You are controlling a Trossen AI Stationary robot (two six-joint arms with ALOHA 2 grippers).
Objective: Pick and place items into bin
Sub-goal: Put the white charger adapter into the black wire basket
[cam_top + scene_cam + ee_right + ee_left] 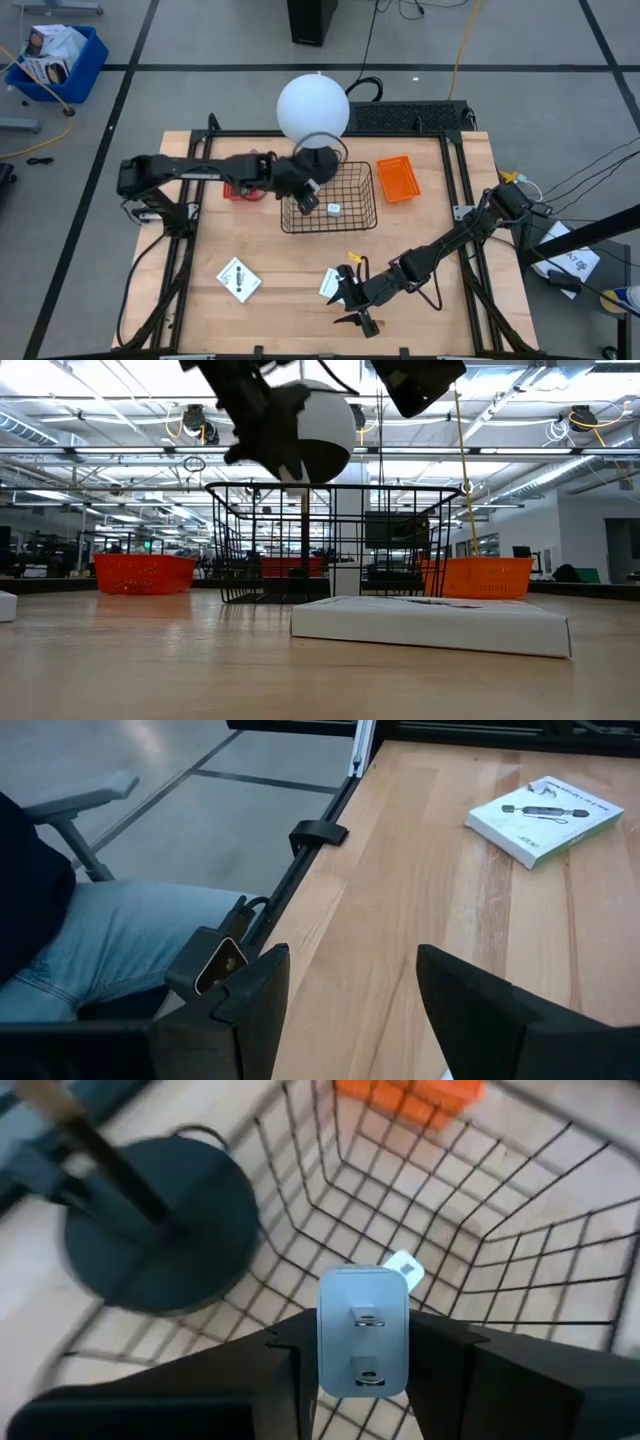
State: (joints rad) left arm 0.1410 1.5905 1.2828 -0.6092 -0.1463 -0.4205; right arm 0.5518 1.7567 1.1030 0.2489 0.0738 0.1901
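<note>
- Your left pincer point(308, 196) hangs over the near-left part of the black wire basket point(360, 222), which stands at the middle of the desk point(440, 310), a little toward the far edge.
- In the left wrist view that pincer point(363, 1350) is clenched on a white plug-in charger point(363, 1330) with two metal prongs facing the camera; the charger is held above the basket floor point(470, 1210), not resting on it.
- A small white cube point(334, 209) already lies on the basket floor, just beside the held charger; the left wrist view shows it point(403, 1266) past the charger's top.
- The globe lamp point(313, 108) stands at the basket's far-left corner, its dark round base point(160, 1220) just outside the wire wall.
- Your right pincer point(352, 302) is well above the desk, near its near edge, right of centre, with its fingers point(250, 990) spread and nothing between them.
- A white boxed card point(330, 284) lies on the desk just beside the right pincer, on its far-left side.
- A second white card with a dark mark point(239, 279) lies flat toward the near-left corner, well apart from the basket.
- A small orange bin point(399, 178) sits just right of the basket, and a red bin point(243, 189) just left of it, partly under the left arm.
</note>
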